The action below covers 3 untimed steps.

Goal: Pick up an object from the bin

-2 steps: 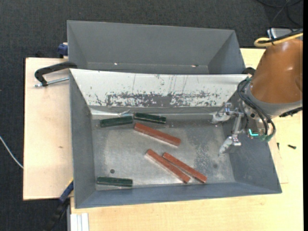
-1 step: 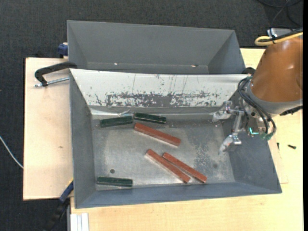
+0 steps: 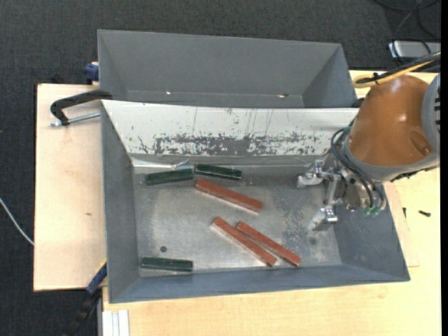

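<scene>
- Near the front left corner of the grey metal bin [image 3: 115, 208]: a short dark green flat bar [image 3: 166, 264], lying along the front wall.
- By the back wall, left of middle: a second dark green bar [image 3: 169, 178] and, just to its right, a third dark green bar [image 3: 218, 171], nearly end to end.
- Just below these two: a long reddish-brown flat bar [image 3: 228, 194], slanting down to the right.
- In the middle of the floor, toward the front: a pair of reddish-brown bars [image 3: 269, 244], side by side, slanting the same way.
- At the right side: the two-finger gripper [image 3: 318, 200] under the orange wrist cover [image 3: 388, 128], low over the floor, fingers [image 3: 323, 219] spread apart with bare floor between them.
- Nearest to the gripper: the right end of the pair of reddish-brown bars, near the lower finger but apart from it.
</scene>
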Motion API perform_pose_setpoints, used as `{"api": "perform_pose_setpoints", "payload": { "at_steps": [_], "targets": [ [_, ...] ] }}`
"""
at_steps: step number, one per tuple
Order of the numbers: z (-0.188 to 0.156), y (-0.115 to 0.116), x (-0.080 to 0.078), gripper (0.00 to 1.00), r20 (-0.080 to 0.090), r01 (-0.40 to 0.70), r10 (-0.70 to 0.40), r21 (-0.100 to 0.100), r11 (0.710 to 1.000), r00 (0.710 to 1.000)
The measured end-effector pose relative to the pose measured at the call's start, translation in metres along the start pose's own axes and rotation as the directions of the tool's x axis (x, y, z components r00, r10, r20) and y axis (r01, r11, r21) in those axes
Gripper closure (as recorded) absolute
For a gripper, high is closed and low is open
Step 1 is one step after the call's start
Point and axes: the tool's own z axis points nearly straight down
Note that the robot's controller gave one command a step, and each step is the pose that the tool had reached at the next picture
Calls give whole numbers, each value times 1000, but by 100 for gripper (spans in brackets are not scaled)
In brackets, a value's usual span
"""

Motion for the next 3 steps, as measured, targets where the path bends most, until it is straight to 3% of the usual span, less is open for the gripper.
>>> {"api": "perform_pose_setpoints", "payload": {
  "at_steps": [1, 2, 3],
  "targets": [
    [68, 22, 17, 0, -2, 23, -23, -1, 1000, 1000],
    [66, 21, 14, 0, -1, 27, -27, 0, 1000, 1000],
    [72, 100, -26, 100, -18, -30, 30, 8, 1000, 999]
  ]
}}
